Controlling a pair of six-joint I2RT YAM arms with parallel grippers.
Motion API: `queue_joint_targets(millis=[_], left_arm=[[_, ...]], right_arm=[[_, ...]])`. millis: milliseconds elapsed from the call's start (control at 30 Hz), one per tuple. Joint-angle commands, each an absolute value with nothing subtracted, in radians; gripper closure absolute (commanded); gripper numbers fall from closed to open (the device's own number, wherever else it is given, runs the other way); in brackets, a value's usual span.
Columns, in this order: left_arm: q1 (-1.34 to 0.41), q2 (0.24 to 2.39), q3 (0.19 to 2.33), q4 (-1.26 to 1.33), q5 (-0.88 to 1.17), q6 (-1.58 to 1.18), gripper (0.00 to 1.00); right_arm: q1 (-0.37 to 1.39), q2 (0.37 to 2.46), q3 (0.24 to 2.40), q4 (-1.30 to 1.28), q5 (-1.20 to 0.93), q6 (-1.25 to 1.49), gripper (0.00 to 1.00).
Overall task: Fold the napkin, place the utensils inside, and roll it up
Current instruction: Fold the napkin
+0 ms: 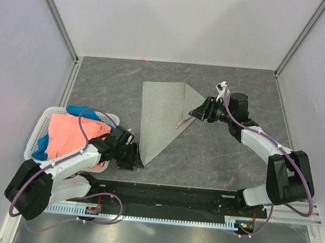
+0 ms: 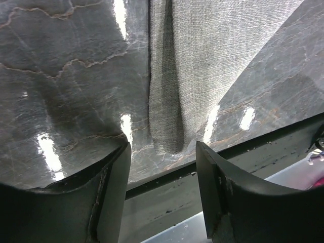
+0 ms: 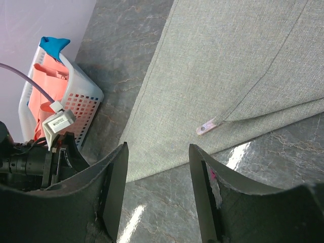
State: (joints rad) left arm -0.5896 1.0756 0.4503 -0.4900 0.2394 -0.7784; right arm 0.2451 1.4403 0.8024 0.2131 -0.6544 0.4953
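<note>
The light grey napkin [image 1: 163,116] lies flat on the dark table, folded into a long triangle whose tip points toward the near edge. A pinkish end of the utensils [image 1: 179,123] [image 3: 208,126] pokes out from under the folded flap near the right edge; the rest is hidden. My left gripper [image 1: 133,160] [image 2: 162,145] is open at the napkin's near tip [image 2: 167,131], with nothing between its fingers. Over the napkin's right edge [image 3: 228,61], my right gripper [image 1: 196,113] [image 3: 158,146] hangs open and holds nothing.
A white basket [image 1: 40,139] [image 3: 83,96] sits at the left, holding a coral-orange cloth [image 1: 70,133] and a blue cloth [image 1: 85,112]. The black base rail [image 1: 162,192] runs along the near table edge, just on the near side of the left gripper. White walls enclose the table.
</note>
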Motion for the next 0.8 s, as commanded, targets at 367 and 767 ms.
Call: queue_joint_targets(millis=[367, 767], left_arm=[[-0.591, 1.08, 0.397, -0.411, 0.23, -0.853, 0.53], [-0.591, 1.104, 0.388, -0.385, 0.245, -0.851, 0.76]], right_arm=[[0.247, 1.407, 0.77, 0.281, -0.666, 0.512, 0.41], [0.247, 1.393, 0.755, 0.279, -0.661, 0.511, 0.41]])
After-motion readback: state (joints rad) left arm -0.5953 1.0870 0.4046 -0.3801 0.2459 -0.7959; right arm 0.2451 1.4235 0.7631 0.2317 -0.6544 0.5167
